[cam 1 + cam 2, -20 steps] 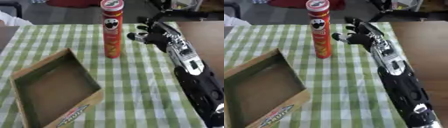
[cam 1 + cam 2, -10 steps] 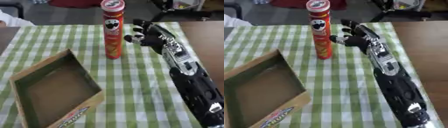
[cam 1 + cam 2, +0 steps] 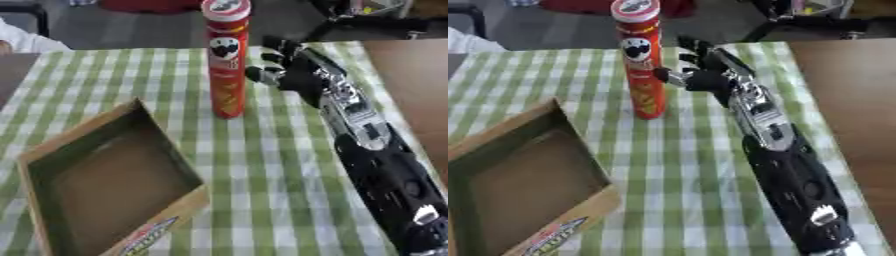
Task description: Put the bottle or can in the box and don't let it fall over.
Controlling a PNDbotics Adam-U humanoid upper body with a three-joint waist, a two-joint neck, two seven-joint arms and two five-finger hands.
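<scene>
A tall red can (image 3: 226, 60) is seen standing straight up on a table covered with a green and white checked cloth (image 3: 262, 165). The can has a round lid on top, a face picture near the top and yellow shapes lower down. It is placed toward the far side of the table, near the middle.

The right hand (image 3: 284, 70) is held just beside the can, on the can's right side. The fingers are spread and only a little bent, so the hand is open. The thumb (image 3: 668, 76) is pointed at the can and is very close to it, but it cannot be told if the can is touched. Nothing is held in the hand. The black and silver arm (image 3: 376, 165) is stretched from the lower right corner up to the hand.

A cardboard box (image 3: 105, 185) is laid on the cloth at the lower left, near to the robot. It is open on top and is turned at a slant. Brown card is seen inside it, and some colored print is seen on its near outer side. The box and the can are kept apart, with bare cloth between them. The can is outside the box.

The left hand is not seen in either view.
</scene>
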